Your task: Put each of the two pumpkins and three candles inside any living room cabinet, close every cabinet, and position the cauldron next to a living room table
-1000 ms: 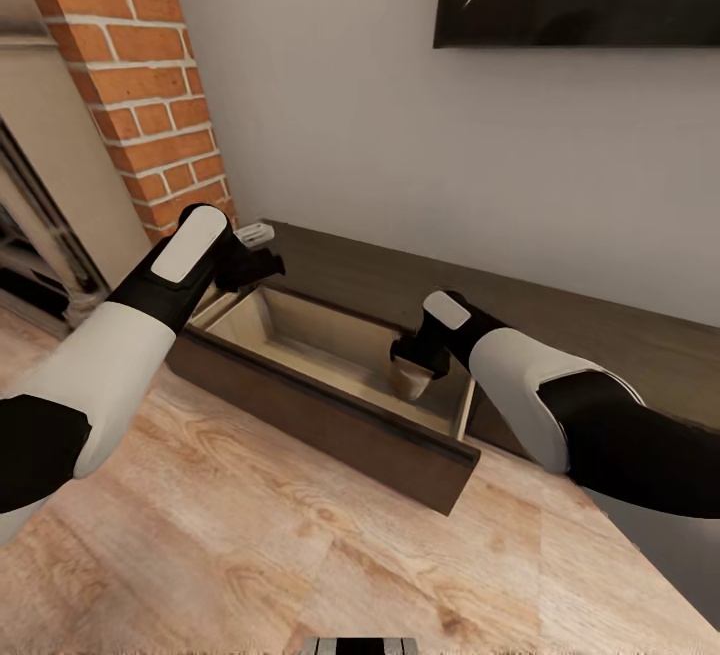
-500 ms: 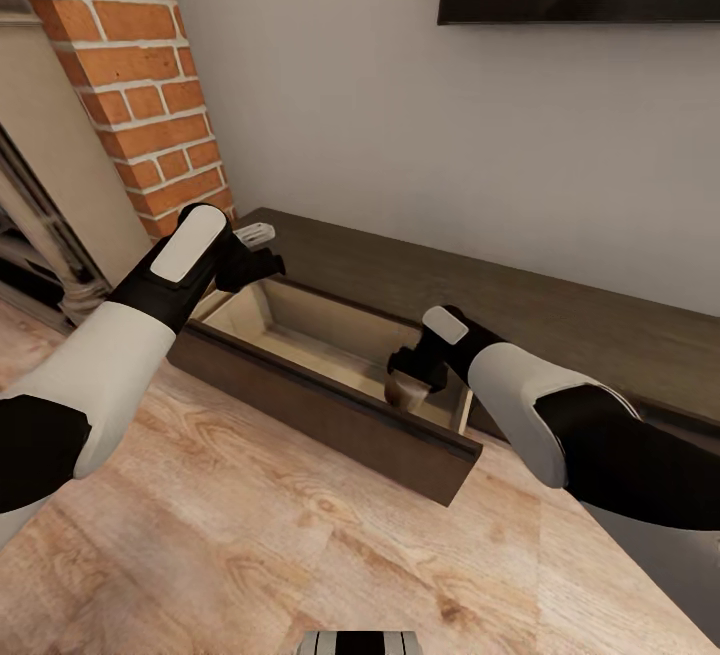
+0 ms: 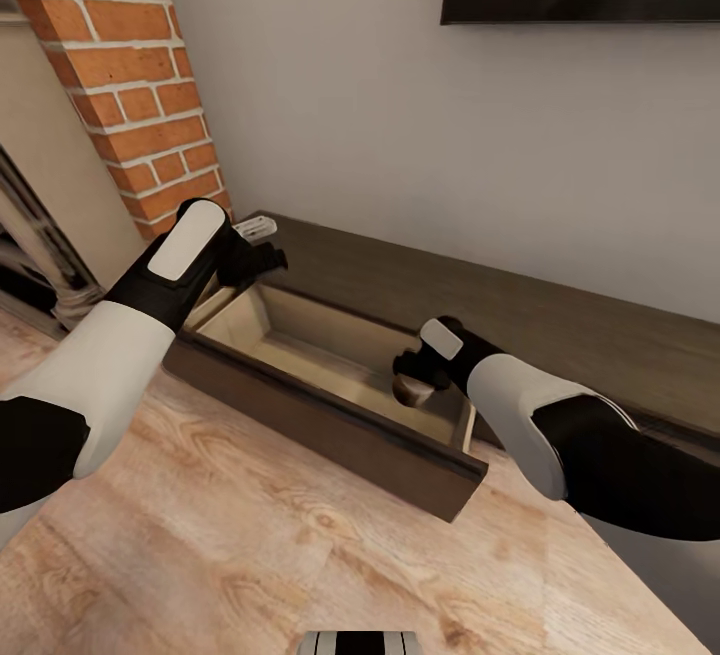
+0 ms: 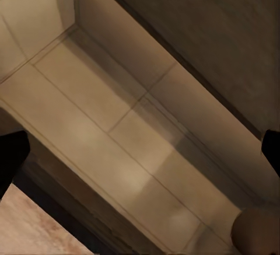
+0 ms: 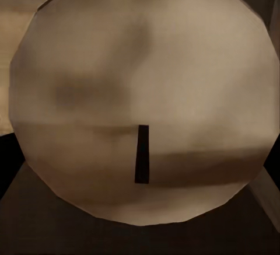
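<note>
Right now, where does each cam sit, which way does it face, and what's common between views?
Head view: on the head, looking forward and down at the open drawer of the cabinet; both arms show, left gripper over the drawer's far end, right gripper holding a candle.
Left wrist view: on the left arm, looking down into the pale drawer; dark fingertips at the edges.
Right wrist view: on the right arm, facing the candle top close up.
Shared: the candle shows in all three views.
</note>
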Controlling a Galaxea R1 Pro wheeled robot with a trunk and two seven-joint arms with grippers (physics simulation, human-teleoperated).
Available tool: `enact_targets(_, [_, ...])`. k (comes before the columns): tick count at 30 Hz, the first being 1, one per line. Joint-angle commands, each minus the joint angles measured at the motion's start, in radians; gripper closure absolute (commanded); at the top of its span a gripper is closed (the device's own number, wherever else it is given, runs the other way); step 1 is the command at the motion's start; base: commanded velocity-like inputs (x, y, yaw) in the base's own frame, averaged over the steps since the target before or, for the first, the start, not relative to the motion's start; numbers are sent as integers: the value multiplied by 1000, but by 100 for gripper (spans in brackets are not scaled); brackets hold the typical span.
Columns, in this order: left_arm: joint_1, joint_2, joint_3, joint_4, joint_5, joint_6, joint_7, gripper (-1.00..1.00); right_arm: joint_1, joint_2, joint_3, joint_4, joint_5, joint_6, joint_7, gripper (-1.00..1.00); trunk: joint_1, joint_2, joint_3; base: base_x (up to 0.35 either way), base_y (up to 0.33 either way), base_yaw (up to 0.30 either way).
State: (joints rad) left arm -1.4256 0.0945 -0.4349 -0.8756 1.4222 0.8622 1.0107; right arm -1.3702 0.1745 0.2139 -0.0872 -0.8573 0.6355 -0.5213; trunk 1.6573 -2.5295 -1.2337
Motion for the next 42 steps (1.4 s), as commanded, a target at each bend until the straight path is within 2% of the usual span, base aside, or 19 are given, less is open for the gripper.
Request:
enact_targets(1, [-1,2,-4,-1,9,0,9,-100,0,0,8,-2,-10,3,-6,100,0,0,-1,244,0,0])
enact_targets(18, [-1,3,-14,8,5,-2,6,-100,0,0,7,0,-11,16,-6,100,0,0,-1,23,0,0])
enact_targets(42, [-1,1,-13,9,4,-2,12,-100,0,0,8,0,-11,14,-6,100,11,-6,-94,0,0,0])
